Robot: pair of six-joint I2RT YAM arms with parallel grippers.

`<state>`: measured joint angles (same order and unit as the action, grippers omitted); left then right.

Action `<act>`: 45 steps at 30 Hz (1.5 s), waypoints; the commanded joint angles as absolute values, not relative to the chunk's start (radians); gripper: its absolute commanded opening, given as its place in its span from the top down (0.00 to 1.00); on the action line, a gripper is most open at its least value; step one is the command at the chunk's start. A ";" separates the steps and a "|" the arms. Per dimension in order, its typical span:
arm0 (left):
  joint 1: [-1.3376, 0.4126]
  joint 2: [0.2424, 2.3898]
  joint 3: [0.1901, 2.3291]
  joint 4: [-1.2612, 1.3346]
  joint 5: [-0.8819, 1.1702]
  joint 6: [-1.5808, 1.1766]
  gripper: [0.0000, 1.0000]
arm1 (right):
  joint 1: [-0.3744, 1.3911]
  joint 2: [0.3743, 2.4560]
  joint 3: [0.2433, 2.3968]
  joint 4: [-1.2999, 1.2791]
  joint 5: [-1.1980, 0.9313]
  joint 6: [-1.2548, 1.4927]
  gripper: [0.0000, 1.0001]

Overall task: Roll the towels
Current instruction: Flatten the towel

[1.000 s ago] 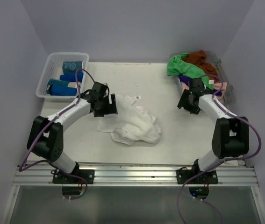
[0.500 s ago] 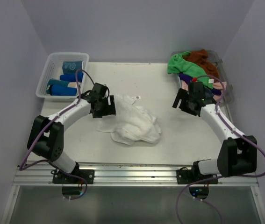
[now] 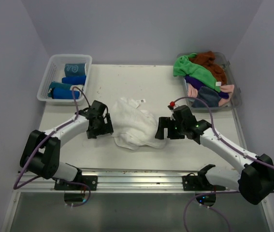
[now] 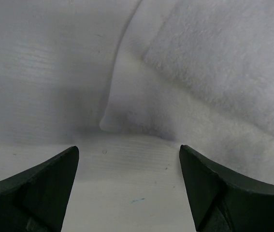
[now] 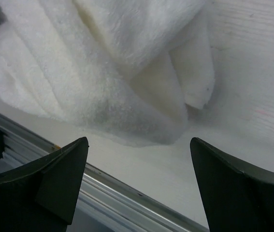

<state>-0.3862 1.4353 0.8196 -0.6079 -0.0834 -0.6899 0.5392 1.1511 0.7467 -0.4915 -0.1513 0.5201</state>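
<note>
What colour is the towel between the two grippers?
The towel is white; the right wrist view shows it best.

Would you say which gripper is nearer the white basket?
Left. The left gripper lies between the basket and the white towel; the right gripper lies beyond the towel.

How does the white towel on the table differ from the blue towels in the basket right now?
The white towel lies crumpled and unrolled; the blue towels are rolled up. The white towel sits on the bare table, the blue towels inside the white basket at the far left. Both are small, plain-coloured cloths.
</note>
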 commanded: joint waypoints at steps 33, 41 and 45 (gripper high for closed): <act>-0.071 1.381 1.936 -0.678 -0.020 -0.574 1.00 | 0.419 1.425 1.913 -0.634 0.052 0.299 0.96; -0.054 1.109 1.399 -0.678 -0.179 -0.610 1.00 | 0.532 1.122 1.375 -0.537 -0.111 0.466 0.93; -0.002 1.069 1.200 -0.712 -0.209 -0.664 1.00 | 0.632 1.081 1.038 -0.485 -0.149 0.555 0.48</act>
